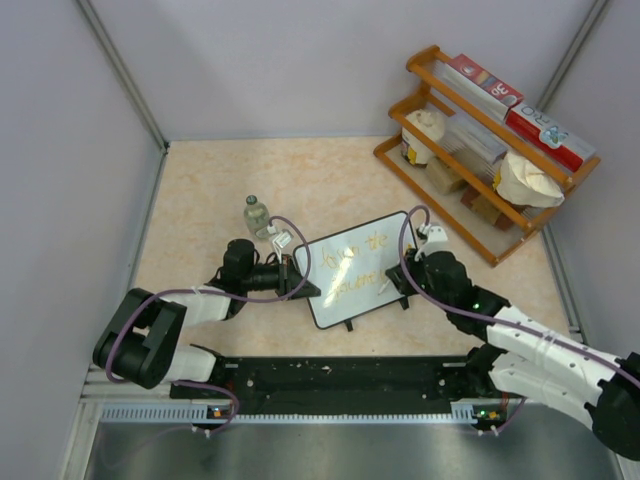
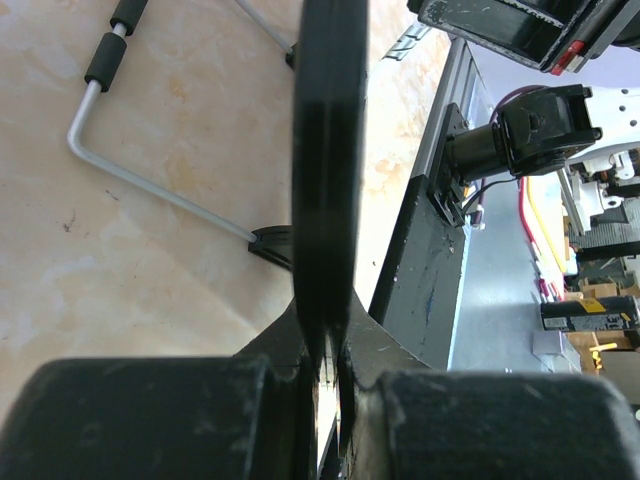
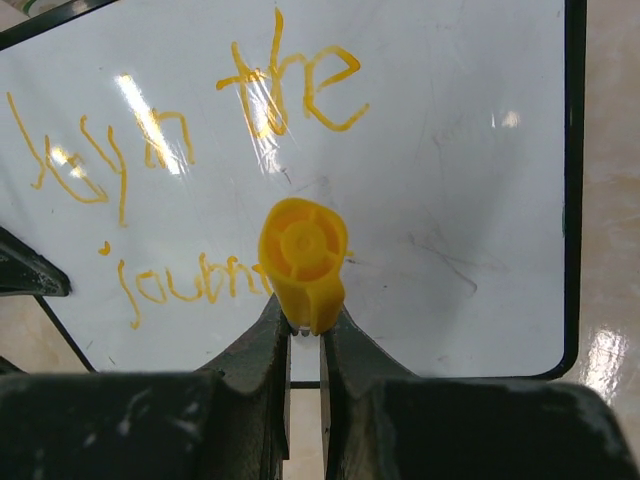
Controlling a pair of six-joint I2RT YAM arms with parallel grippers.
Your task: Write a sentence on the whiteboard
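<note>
The whiteboard point(image 1: 372, 262) stands tilted on the table's middle, and its black frame runs edge-on through the left wrist view point(image 2: 328, 150). My left gripper point(image 1: 300, 287) point(image 2: 336, 365) is shut on the board's left edge. The sentence point(image 1: 352, 268) point(image 3: 180, 140) is orange script in two lines. In the right wrist view the board point(image 3: 460, 160) fills the frame. My right gripper point(image 1: 404, 274) point(image 3: 305, 325) is shut on a yellow marker point(image 3: 303, 262). The marker's butt end faces the camera over the end of the lower line, and its tip is hidden.
A small glass bottle point(image 1: 257, 215) stands just behind the left gripper. A wooden rack point(image 1: 480, 205) with boxes and bags fills the back right corner. The board's wire stand point(image 2: 150, 190) rests on the table. A black rail point(image 1: 330, 380) runs along the near edge.
</note>
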